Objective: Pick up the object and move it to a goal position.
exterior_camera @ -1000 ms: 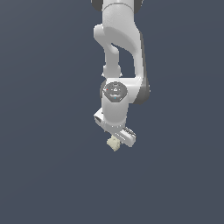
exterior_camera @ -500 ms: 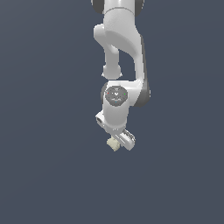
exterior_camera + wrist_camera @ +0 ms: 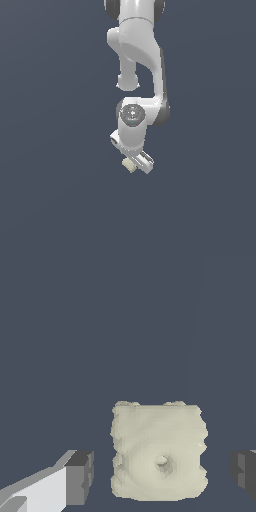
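1. a white arm [image 3: 140, 55] was seen reaching down from the top of the exterior view against a plain dark grey-blue backdrop [image 3: 50, 150].
2. the gripper [image 3: 133, 164] was held at the low end of the arm, tilted toward the exterior view's right.
3. the object [image 3: 129, 165], a small pale cream lump, was seen at the tip of the gripper, on the side toward the exterior view's left.
4. in the wrist view the object [image 3: 159, 451] was shown as a roughly cube-shaped chunk with a rough, mottled surface and a small round dimple on its near face.
5. two dark grey fingertips [image 3: 80, 477] were seen on either side of the chunk, one on each side.
6. a clear gap of backdrop was left between each fingertip and the chunk, so the jaws stood parted wider than the chunk and nothing was clamped.
7. whether the chunk rested on a surface could not be told from either view.
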Tool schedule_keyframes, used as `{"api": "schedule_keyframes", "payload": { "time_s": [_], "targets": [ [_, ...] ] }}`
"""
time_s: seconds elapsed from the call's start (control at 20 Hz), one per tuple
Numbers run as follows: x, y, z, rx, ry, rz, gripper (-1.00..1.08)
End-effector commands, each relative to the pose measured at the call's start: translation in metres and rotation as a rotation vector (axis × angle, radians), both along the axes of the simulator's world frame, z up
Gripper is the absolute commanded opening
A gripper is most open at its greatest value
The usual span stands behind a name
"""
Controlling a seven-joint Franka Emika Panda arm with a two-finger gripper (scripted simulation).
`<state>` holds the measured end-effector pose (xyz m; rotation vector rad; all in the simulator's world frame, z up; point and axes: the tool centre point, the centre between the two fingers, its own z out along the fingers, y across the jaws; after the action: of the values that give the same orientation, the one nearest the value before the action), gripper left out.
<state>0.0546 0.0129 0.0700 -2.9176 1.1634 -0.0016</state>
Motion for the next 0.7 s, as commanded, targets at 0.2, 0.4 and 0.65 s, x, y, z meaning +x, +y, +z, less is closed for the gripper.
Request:
{"api": "schedule_keyframes", "payload": {
  "time_s": [0.2, 0.4, 0.65],
  "targets": [
    [-0.001, 0.000, -0.027, 0.000, 0.001, -0.002, 1.00],
    [0.000, 0.000, -0.029, 0.000, 0.001, -0.002, 1.00],
    [0.000, 0.000, -0.029, 0.000, 0.001, -0.002, -1.00]
  ]
}}
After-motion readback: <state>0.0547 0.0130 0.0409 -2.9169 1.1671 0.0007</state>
